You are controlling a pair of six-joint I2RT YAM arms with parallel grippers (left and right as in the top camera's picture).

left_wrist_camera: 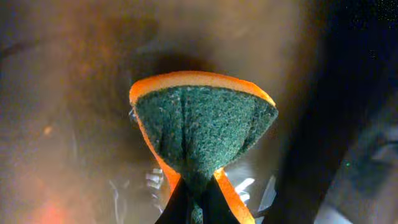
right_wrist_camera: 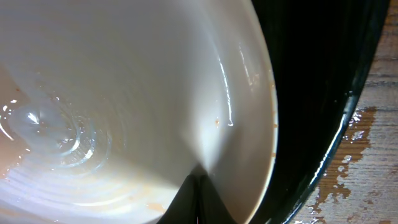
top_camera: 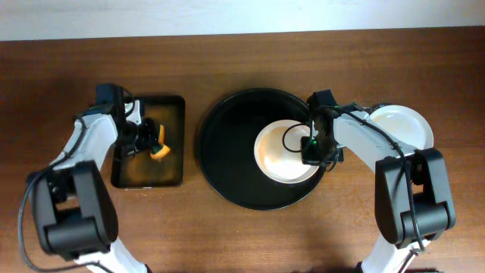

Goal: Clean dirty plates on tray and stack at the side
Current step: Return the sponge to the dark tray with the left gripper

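A dirty white plate (top_camera: pixel 276 155) lies on the round black tray (top_camera: pixel 227 152). My right gripper (top_camera: pixel 311 145) is at the plate's right rim. In the right wrist view its fingers (right_wrist_camera: pixel 199 177) are shut on the plate (right_wrist_camera: pixel 124 93), which shows water and orange smears. My left gripper (top_camera: pixel 148 140) is shut on an orange sponge with a green scouring face (top_camera: pixel 159 149) and holds it over the black rectangular basin (top_camera: pixel 170 178). In the left wrist view the sponge (left_wrist_camera: pixel 205 124) is pinched and folded between the fingers (left_wrist_camera: pixel 198 186).
A second white plate (top_camera: pixel 402 125) sits on the table to the right of the round tray, behind my right arm. The round tray's rim (right_wrist_camera: pixel 311 93) and wet wooden table (right_wrist_camera: pixel 373 155) show in the right wrist view. The basin holds murky water.
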